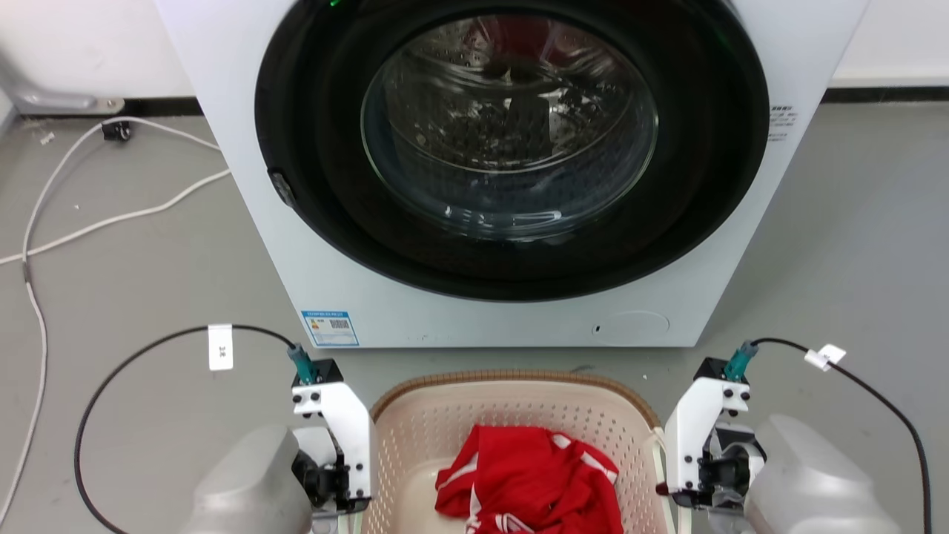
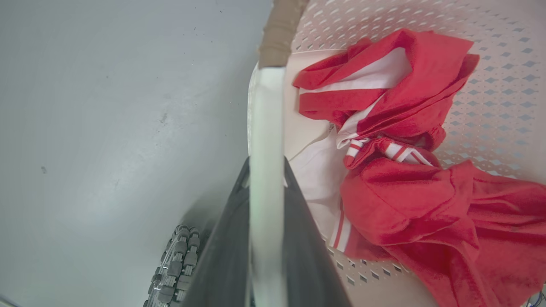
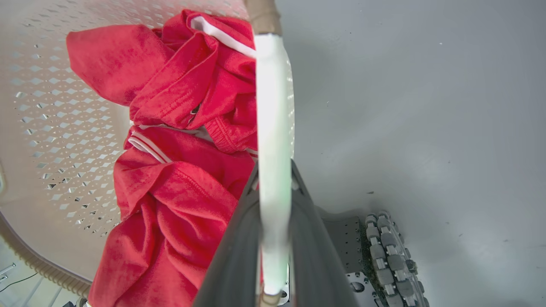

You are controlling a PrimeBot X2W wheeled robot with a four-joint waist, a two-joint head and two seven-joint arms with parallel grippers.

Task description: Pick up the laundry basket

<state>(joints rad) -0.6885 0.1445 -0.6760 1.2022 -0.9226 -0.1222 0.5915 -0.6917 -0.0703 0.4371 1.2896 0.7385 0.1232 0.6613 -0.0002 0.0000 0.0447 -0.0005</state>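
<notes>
Now left gripper (image 2: 266, 165) and right gripper (image 3: 275, 167) each clamp a basket (image 1: 511, 378) handle (image 2: 265, 106), jaws near-shut; uneven lifting could slip one, tipping it sideways.

Washing machine (image 1: 245, 222): white front-loader standing on the floor, its round dark-rimmed door shut.
Door glass (image 1: 508, 133): clear and domed, with a red patch near its top.
Sticker (image 1: 331, 328): blue and white, at the machine's lower left corner.
Garment (image 1: 530, 478): crumpled red cloth with white stripes, in front of the machine.
Cords (image 1: 44, 200): white, trailing across the floor left of the machine.
Floor (image 1: 133, 282): smooth grey.
</notes>
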